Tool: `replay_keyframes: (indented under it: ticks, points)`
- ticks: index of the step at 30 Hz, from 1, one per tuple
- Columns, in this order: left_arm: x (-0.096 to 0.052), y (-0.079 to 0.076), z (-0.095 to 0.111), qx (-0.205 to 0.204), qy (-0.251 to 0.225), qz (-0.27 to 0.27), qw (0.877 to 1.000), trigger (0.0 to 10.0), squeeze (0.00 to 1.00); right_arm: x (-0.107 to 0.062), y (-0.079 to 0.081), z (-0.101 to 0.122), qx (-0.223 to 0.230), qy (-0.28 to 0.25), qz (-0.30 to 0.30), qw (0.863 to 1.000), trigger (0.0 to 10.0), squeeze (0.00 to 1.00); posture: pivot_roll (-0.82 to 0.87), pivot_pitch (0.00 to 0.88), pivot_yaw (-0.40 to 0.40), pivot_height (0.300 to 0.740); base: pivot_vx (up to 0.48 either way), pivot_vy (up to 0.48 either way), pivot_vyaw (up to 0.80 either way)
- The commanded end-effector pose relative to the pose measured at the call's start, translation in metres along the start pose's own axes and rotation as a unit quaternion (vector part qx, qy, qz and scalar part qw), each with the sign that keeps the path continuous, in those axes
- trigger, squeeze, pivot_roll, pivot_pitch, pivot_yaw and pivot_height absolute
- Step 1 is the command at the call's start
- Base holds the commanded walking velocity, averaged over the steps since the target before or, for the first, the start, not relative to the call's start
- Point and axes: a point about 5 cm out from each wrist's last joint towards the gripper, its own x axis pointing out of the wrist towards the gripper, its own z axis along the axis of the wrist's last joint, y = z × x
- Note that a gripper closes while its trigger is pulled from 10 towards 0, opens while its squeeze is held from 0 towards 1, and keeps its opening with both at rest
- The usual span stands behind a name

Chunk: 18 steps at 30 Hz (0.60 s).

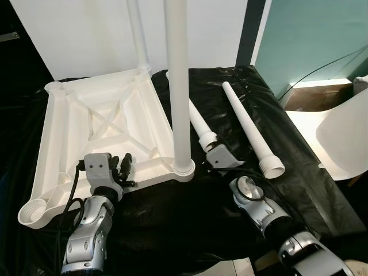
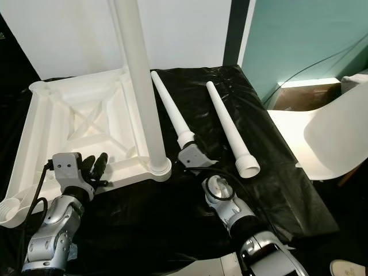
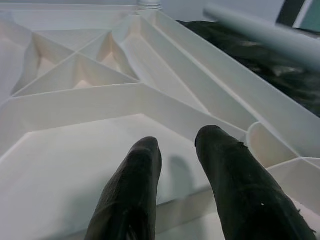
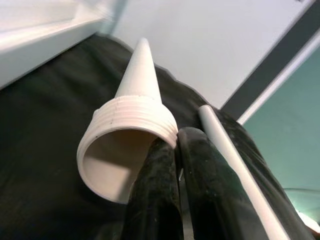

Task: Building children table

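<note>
The white children's table top [image 1: 63,144] lies upside down on a black sheet, its ribbed underside facing up. One white leg [image 1: 178,86] stands upright in the near right corner socket, and another [image 1: 138,34] stands in the far right corner. Two loose tapered legs lie on the sheet to the right. My right gripper [image 4: 172,137] is shut on the threaded rim of the nearer loose leg [image 1: 198,123], one finger inside the opening. The other loose leg [image 1: 247,123] lies free. My left gripper [image 3: 175,140] rests over the table's near edge, fingers slightly apart with nothing between them.
The black sheet [image 1: 172,224] covers the whole work surface. A white chair [image 1: 345,132] and a cardboard box [image 1: 313,95] stand past its right edge, by a teal wall. The table's near left corner socket [image 1: 31,213] is open.
</note>
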Motion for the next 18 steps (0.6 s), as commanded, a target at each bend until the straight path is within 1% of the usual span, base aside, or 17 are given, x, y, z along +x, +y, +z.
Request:
replay_keyframes:
  ticks: [1, 2, 3, 4, 5, 6, 7, 8, 9, 10, 11, 12, 14, 15, 18]
  points:
    - [0.001, -0.002, -0.003, 0.005, 0.004, -0.021, 1.0, 10.0, 0.0, -0.001, -0.011, 0.008, 0.052, -0.006, -0.016, 0.999, 0.0, 0.0, 0.12, 0.0, 0.037, 0.74, 0.0, 0.0, 0.0]
    - [0.001, -0.002, -0.003, 0.005, 0.004, -0.021, 1.0, 10.0, 0.0, -0.001, -0.011, 0.008, 0.052, -0.006, -0.016, 0.999, 0.0, 0.0, 0.12, 0.0, 0.037, 0.74, 0.0, 0.0, 0.0]
    - [0.002, -0.002, -0.003, 0.006, 0.004, -0.023, 1.0, 10.0, 0.0, -0.004, -0.018, 0.012, 0.086, -0.004, -0.024, 0.996, 0.0, 0.0, 0.11, 0.0, 0.04, 0.74, 0.0, 0.0, 0.0]
    - [0.002, -0.002, -0.003, 0.006, 0.004, -0.023, 1.0, 10.0, 0.0, -0.004, -0.018, 0.012, 0.086, -0.004, -0.024, 0.996, 0.0, 0.0, 0.11, 0.0, 0.04, 0.74, 0.0, 0.0, 0.0]
    - [0.003, -0.001, -0.003, 0.007, 0.004, -0.025, 1.0, 10.0, 0.0, -0.006, -0.025, 0.016, 0.115, -0.001, -0.032, 0.993, 0.0, 0.0, 0.11, 0.0, 0.041, 0.74, 0.0, 0.0, 0.0]
    - [0.003, -0.001, -0.003, 0.007, 0.004, -0.025, 1.0, 10.0, 0.0, -0.006, -0.025, 0.016, 0.115, -0.001, -0.032, 0.993, 0.0, 0.0, 0.11, 0.0, 0.041, 0.74, 0.0, 0.0, 0.0]
    - [0.004, -0.002, -0.003, 0.008, 0.003, -0.027, 1.0, 10.0, 0.0, -0.008, -0.032, 0.018, 0.138, 0.008, -0.038, 0.99, 0.5, 0.0, 0.11, 0.0, 0.043, 0.74, 0.0, 0.0, 0.0]
    - [0.005, -0.002, -0.003, 0.008, 0.003, -0.028, 1.0, 10.0, 0.0, -0.01, -0.035, 0.019, 0.155, 0.017, -0.038, 0.987, 1.8, 0.0, 0.1, 0.0, 0.043, 0.74, 0.0, 0.0, 0.0]
    - [0.005, -0.002, -0.003, 0.008, 0.003, -0.028, 1.0, 10.0, 0.0, -0.01, -0.035, 0.019, 0.155, 0.017, -0.038, 0.987, 1.8, 0.0, 0.1, 0.0, 0.043, 0.74, 0.0, 0.0, 0.0]
    - [0.006, -0.003, -0.004, 0.009, 0.003, -0.031, 0.999, 10.0, 0.0, -0.013, -0.039, 0.02, 0.169, 0.023, -0.036, 0.985, 2.9, 0.0, 0.1, 0.0, 0.045, 0.74, 0.0, 0.0, 0.0]
    - [0.006, -0.003, -0.004, 0.009, 0.003, -0.031, 0.999, 10.0, 0.0, -0.013, -0.039, 0.02, 0.169, 0.023, -0.036, 0.985, 2.9, 0.0, 0.1, 0.0, 0.045, 0.74, 0.0, 0.0, 0.0]
    - [0.007, -0.005, -0.004, 0.011, 0.004, -0.036, 0.999, 10.0, 0.0, -0.021, -0.045, 0.023, 0.188, 0.03, -0.028, 0.981, 10.0, 0.0, 0.09, 0.0, 0.045, 0.74, 0.0, 0.0, 0.0]
    - [0.007, -0.005, -0.005, 0.013, 0.004, -0.038, 0.999, 10.0, 0.0, -0.028, -0.049, 0.026, 0.196, 0.029, -0.02, 0.98, 10.0, 0.0, 0.09, 0.0, 0.046, 0.74, 0.0, 0.0, 0.0]
    - [0.007, -0.005, -0.005, 0.013, 0.004, -0.038, 0.999, 10.0, 0.0, -0.028, -0.049, 0.026, 0.196, 0.029, -0.02, 0.98, 10.0, 0.0, 0.09, 0.0, 0.046, 0.74, 0.0, 0.0, 0.0]
    - [0.007, -0.005, -0.006, 0.015, 0.006, -0.042, 0.999, 10.0, 0.0, -0.041, -0.058, 0.027, 0.204, 0.032, -0.006, 0.978, 10.0, 0.0, 0.07, 0.0, 0.048, 0.74, 0.0, 0.0, 0.0]
